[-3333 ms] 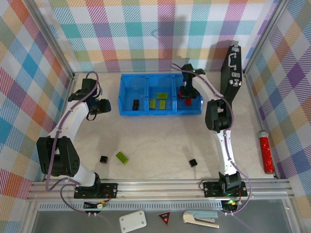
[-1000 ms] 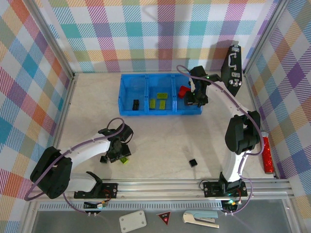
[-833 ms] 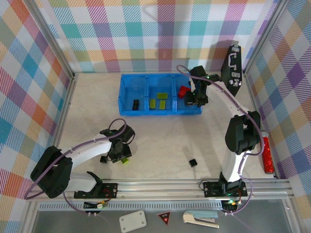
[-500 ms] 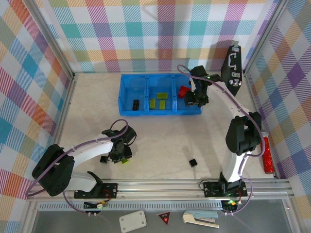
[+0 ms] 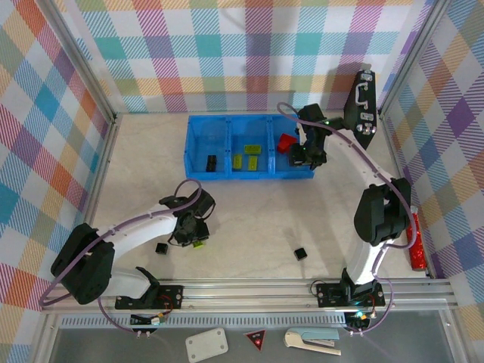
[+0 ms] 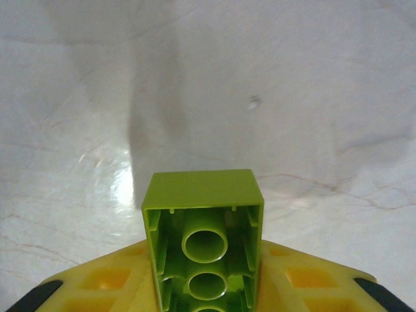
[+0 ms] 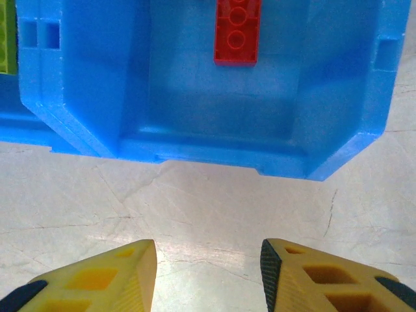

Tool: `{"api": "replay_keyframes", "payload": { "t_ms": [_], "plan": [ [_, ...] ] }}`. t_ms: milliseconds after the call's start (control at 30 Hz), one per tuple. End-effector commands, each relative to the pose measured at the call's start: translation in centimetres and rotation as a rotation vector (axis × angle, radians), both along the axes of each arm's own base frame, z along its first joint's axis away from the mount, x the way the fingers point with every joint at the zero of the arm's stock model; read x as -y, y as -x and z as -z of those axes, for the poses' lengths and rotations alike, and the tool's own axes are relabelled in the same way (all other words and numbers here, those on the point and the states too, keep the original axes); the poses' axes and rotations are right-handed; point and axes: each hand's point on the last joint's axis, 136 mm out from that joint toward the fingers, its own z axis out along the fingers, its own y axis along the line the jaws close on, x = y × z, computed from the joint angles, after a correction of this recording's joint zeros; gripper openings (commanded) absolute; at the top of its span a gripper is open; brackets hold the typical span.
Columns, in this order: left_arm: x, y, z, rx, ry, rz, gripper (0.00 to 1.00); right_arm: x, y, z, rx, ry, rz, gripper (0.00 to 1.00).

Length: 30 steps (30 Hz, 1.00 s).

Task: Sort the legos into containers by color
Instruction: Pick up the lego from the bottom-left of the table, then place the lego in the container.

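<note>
While left hand clamps green lego | right hand parted

We see the left gripper closed on a lime-green brick, which sits between its two yellow fingers at the near edge of the view. The brick's hollow underside faces us, with two round tubes plain and a third cut off by the frame. Beyond lies the pale marbled table, with a soft shadow on the far left and a small speck to the right. We cannot tell whether the brick touches the table.
</note>
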Motion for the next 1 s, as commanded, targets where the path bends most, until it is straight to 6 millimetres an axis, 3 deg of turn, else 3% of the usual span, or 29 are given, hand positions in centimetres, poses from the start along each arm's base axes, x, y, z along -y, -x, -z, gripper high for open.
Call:
{"api": "replay_keyframes", "payload": {
  "t_ms": [0,233,600,800,967],
  "plan": [
    [1.3,-1.3,-1.1,0.029,0.006,0.058,0.37,0.7,1.3,-0.9,0.005,0.007,0.008,0.48],
    [3.9,-4.5,-2.6,0.052,0.006,0.149,0.37,1.4,3.5,-0.1,-0.024,0.004,0.033,0.48],
    [10.1,-10.3,-4.0,0.081,0.075,0.282,0.37,2.7,7.5,1.3,-0.069,0.01,0.077,0.48],
    [13.3,-13.7,-5.1,0.113,0.103,0.349,0.37,3.6,9.1,1.2,-0.073,0.025,0.107,0.48],
    [14.8,-17.0,-6.4,0.157,0.117,0.385,0.38,4.2,10.1,0.8,-0.071,0.033,0.126,0.48]
  ]
}}
